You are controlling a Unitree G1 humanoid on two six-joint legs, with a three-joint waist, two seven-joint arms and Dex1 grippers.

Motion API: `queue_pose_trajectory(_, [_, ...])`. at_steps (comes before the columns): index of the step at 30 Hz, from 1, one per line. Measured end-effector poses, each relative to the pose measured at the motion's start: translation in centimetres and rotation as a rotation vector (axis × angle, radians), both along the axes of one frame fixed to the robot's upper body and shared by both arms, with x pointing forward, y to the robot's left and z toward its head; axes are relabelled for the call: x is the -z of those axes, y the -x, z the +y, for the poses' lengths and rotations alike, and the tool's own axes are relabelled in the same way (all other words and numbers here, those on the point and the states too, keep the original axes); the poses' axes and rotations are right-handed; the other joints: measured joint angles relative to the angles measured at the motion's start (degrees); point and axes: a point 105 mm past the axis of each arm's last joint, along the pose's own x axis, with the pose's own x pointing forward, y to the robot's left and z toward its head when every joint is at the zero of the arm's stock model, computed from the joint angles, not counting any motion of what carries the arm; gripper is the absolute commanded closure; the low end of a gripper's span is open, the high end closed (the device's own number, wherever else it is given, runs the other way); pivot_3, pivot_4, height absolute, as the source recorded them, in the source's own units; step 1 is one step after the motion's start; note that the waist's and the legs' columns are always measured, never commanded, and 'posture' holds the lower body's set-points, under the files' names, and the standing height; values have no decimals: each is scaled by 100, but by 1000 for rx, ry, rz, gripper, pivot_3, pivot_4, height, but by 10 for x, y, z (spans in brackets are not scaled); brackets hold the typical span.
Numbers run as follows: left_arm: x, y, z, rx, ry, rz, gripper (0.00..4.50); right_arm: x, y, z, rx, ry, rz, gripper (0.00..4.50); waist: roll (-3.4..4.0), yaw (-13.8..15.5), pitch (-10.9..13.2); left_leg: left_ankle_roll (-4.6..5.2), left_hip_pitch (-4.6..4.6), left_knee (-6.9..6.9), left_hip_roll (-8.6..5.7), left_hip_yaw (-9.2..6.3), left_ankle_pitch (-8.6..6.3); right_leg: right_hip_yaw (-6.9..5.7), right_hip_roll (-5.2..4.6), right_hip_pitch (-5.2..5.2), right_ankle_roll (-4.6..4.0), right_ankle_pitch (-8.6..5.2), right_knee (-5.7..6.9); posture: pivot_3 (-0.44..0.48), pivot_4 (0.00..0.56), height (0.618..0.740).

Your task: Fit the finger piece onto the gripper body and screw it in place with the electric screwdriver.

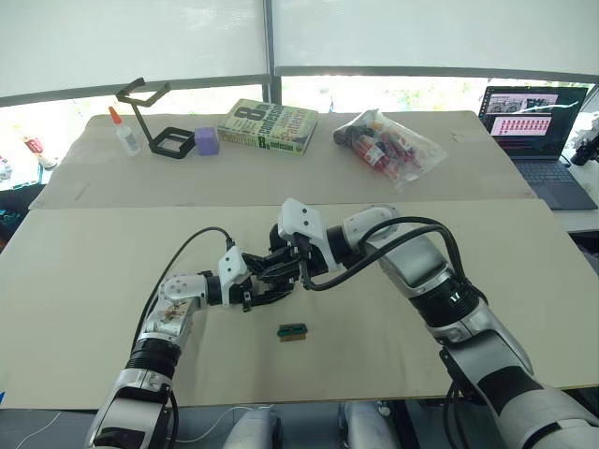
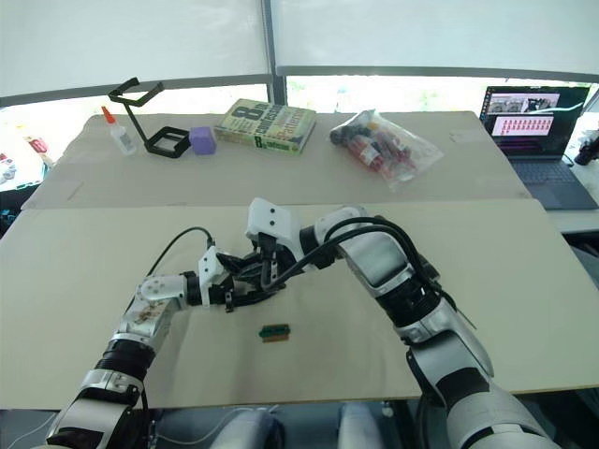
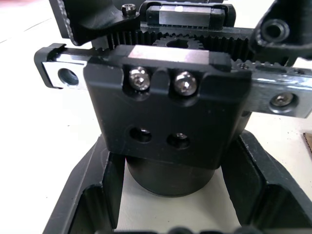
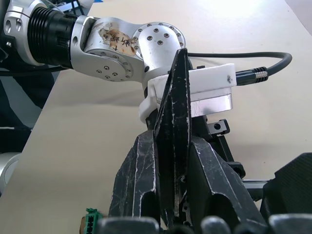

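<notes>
In the middle of the near table, my left gripper [image 1: 265, 288] is shut on the gripper body [image 3: 165, 112], a chunky black assembly with a round base, gear rack and two bright screws. Its fingers [image 3: 92, 200] flank the round base. My right gripper [image 4: 175, 195] is shut on the finger piece [image 4: 176, 122], a thin black wedge standing upright between its fingers. It holds the wedge right against the gripper body [image 1: 273, 269], so the two grippers meet tip to tip. The electric screwdriver is mostly hidden behind my right arm.
A small green-and-brown block [image 1: 292, 331] lies just in front of the grippers. On the far table are a glue bottle [image 1: 124, 133], a black wire stand [image 1: 154, 117], a purple block [image 1: 207, 141], a book [image 1: 269, 126] and a plastic bag [image 1: 386, 140]. A laptop [image 1: 538, 126] sits at the far right.
</notes>
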Motion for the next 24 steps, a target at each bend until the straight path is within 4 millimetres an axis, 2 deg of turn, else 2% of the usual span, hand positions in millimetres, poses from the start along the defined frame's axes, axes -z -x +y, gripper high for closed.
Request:
queue_pose_trajectory(4, [0, 0, 0, 1, 1, -2, 2206, 5, -1, -4, 15, -32, 1, 4151, 0, 2, 0, 0, 0, 0, 0, -1, 0, -1, 0, 1, 0, 0, 0, 0, 150, 740])
queue_pose_trajectory(13, [0, 1, 1, -3, 4, -1, 2206, 2, 0, -22, 27, -262, -16, 4151, 0, -5, 0, 0, 2, -4, 1, 1, 0, 1, 1, 1, 0, 0, -1, 0, 150, 740])
queue_pose_trajectory(18, [0, 0, 2, -5, 3, 1, 2206, 6, 6, -16, -27, -379, 2, 4151, 0, -15, 0, -1, 3, -4, 2, 3, 1, 2, 2, 1, 0, 0, 0, 0, 150, 740])
queue_pose_trajectory(24, [0, 0, 1, -3, 3, 6, 2206, 14, 4, -12, -40, -424, 9, 4151, 1, -13, 0, -2, 3, -5, 2, 1, 1, 1, 2, 1, 0, 0, 0, 0, 150, 740])
